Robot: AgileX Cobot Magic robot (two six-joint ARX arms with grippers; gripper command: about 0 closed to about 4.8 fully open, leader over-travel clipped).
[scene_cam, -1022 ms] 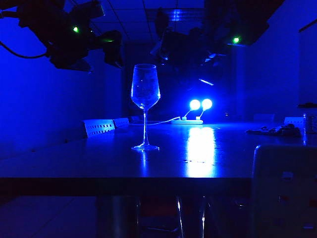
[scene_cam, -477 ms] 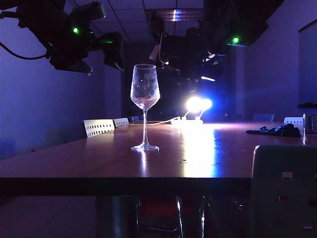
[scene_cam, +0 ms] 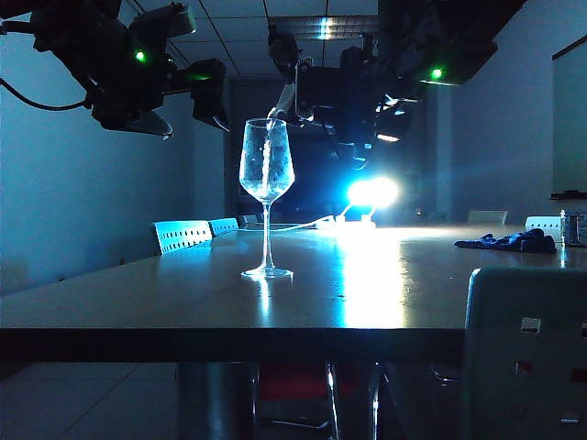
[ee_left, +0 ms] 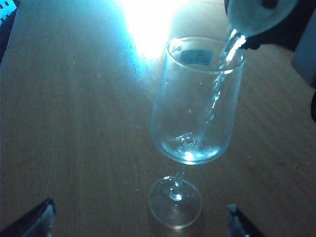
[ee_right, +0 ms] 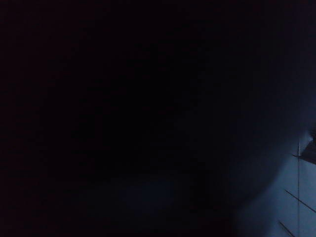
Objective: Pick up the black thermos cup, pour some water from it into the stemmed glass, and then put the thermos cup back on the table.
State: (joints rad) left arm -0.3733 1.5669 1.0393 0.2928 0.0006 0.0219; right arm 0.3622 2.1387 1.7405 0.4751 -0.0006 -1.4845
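Pour: water (ee_left: 217, 84) runs in a thin stream from the black thermos cup (ee_left: 259, 15) into the stemmed glass (ee_left: 197, 103), and a shallow pool lies in the bottom of the bowl.
Thermos cup: tipped over the far rim of the glass, held up in the air by the right arm; in the exterior view it is a dark mass (scene_cam: 321, 92) just right of the glass rim.
Right gripper: lost in the dark in the exterior view, and its own wrist view is almost black; I cannot tell from the pictures how its jaws stand, though the cup hangs there, so it is probably clamped on the body.
Left gripper (ee_left: 140, 217): jaws spread wide, holding nothing, hovering above the worktop (ee_left: 74, 123) on the near side of the glass foot.
Glass: upright on the worktop, towards the left, apart from both grippers.
Handling: the cup is rigid, smooth-sided, likely slippery and heavy with water; a grip round mid-body seems best. The glass is thin, top-heavy and fragile; avoid knocking the rim.
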